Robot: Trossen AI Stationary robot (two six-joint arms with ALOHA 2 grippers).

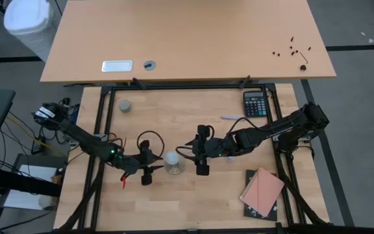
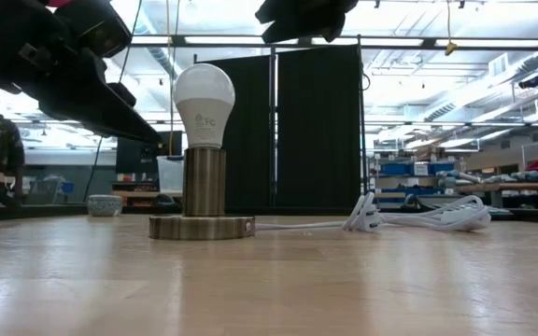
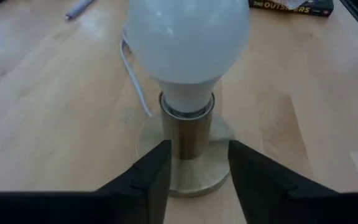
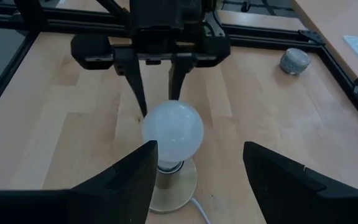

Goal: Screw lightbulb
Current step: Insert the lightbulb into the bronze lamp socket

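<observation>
Pale wood, with a fine straight grain, makes up the table (image 1: 193, 195), edged by a black metal frame (image 1: 102, 130). Beyond it lies a larger tan desk (image 1: 187, 39), smooth and plain.

Two dark arms reach in toward the middle. The left gripper (image 1: 147, 162) sits just beside the lamp base (image 2: 202, 227), its blunt black fingers (image 3: 151, 180) spread apart just short of the metal column, with a visible gap to the column and nothing grasped. The right gripper (image 1: 202, 151) hangs just on the other side of the bulb, its two wedge-shaped fingers (image 4: 126, 180) wide apart and empty.

A salmon-coloured notebook (image 1: 262, 191) lies on a dark book (image 1: 255, 208) near the table's right front; in the left wrist view a book (image 3: 291, 6) shows white capitals ending "OUTSIDERS". A black calculator (image 1: 255, 103) with rows of keys rests at the back right.

A round disc of brushed brass-toned metal with a short cylindrical column forms the base, and a white cord (image 2: 409, 219) trails off from it in a bundle.

The lightbulb (image 2: 204, 93), matte white and pear-shaped, stands upright in the column's socket at mid-table, between the two grippers; a small grey mark is printed on it, too small to read.

A small grey round cap (image 1: 125, 105) sits at the back left.
</observation>
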